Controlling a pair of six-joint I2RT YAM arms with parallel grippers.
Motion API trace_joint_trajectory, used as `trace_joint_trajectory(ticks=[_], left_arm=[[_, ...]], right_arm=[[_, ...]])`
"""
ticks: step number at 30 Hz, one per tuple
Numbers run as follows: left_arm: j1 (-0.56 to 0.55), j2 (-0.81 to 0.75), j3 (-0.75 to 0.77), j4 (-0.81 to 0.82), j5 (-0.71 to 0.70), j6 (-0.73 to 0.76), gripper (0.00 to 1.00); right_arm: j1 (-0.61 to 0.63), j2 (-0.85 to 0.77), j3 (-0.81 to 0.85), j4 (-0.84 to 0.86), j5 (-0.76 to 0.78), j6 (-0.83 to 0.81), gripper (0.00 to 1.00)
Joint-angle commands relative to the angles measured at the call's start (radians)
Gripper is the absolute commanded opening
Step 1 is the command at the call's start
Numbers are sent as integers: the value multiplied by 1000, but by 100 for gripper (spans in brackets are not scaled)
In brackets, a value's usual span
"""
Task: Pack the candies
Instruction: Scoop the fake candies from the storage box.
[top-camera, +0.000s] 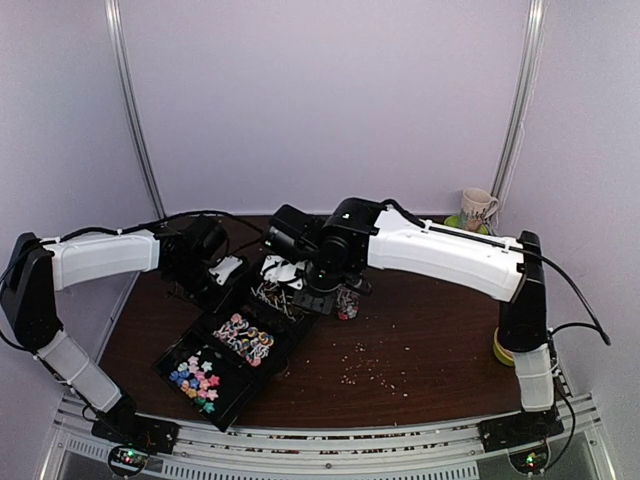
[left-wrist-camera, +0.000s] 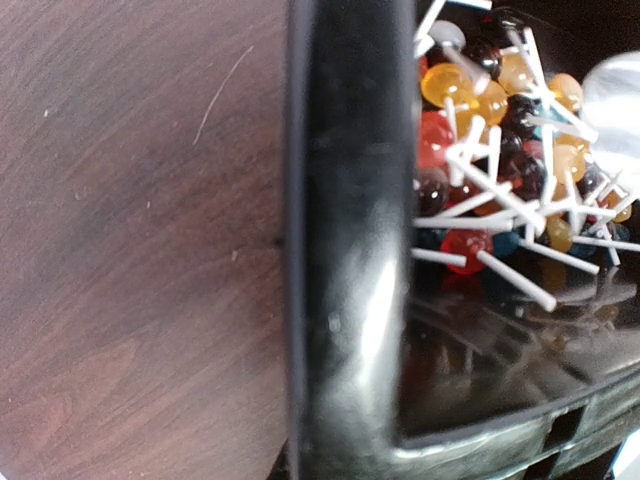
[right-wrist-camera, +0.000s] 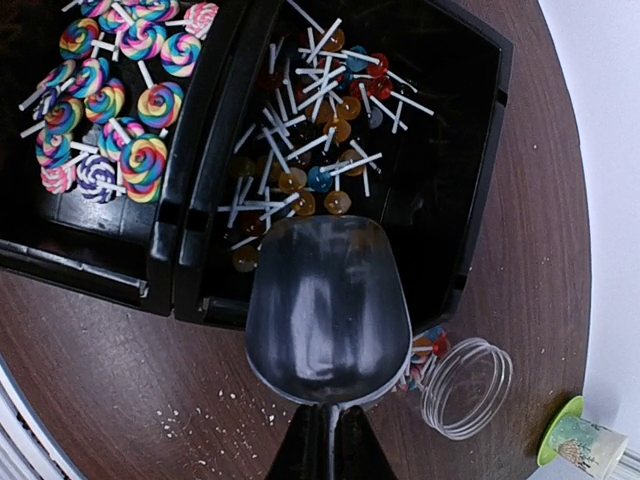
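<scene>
**Right gripper.** My right gripper (right-wrist-camera: 325, 455) is pressed together on the handle of a dark metal scoop (right-wrist-camera: 325, 310). The scoop's bowl points away from me, and I see nothing lying in it. Its lip hangs over the near wall of the black tray (right-wrist-camera: 488, 150), above the compartment of ball lollipops (right-wrist-camera: 320, 140). The swirl lollipops (right-wrist-camera: 120, 110) lie in the next compartment.

**Left gripper.** My left gripper (top-camera: 225, 270) sits at the tray's far left edge. The rim fills its wrist view, but no finger shows there. I cannot tell whether it pinches the rim or merely rests beside it.

**Task item.** The candies (right-wrist-camera: 427, 350) sit low inside a clear jar (right-wrist-camera: 467, 388). The jar stands on the desk (right-wrist-camera: 120, 380) just beside the tray's corner and is partly hidden by the scoop. It appears upright with its mouth open.

**Handling assessment.**
- The candies look small, hard, smooth and light. I judge them liable to roll and scatter, and too small for a dependable pinch.
- They should be carried in the scoop's bowl, not between my fingers.
- The scoop should stay level in transit and be tipped slowly over the jar's mouth.
- The mouth is narrower than the scoop's lip, so spillage is likely.
- The jar itself looks light and could tip if nudged.

**Other.** Pale crumbs (top-camera: 372, 368) lie scattered on the desk nearer my bases.
</scene>
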Motion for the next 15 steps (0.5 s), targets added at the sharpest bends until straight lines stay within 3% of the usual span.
trace_joint_trajectory(ticks=[1,7,15], left_arm=[[-2,-64,51,68,79,0,0],[-3,-74,49,77,114,2,0],[-3,-91,43,90,139,5,0]], right_arm=[[0,69,67,-17,-61,-30,0],[-21,83,9,128,-160,-23,0],[-27,42,-194,382,-159,-6,0]])
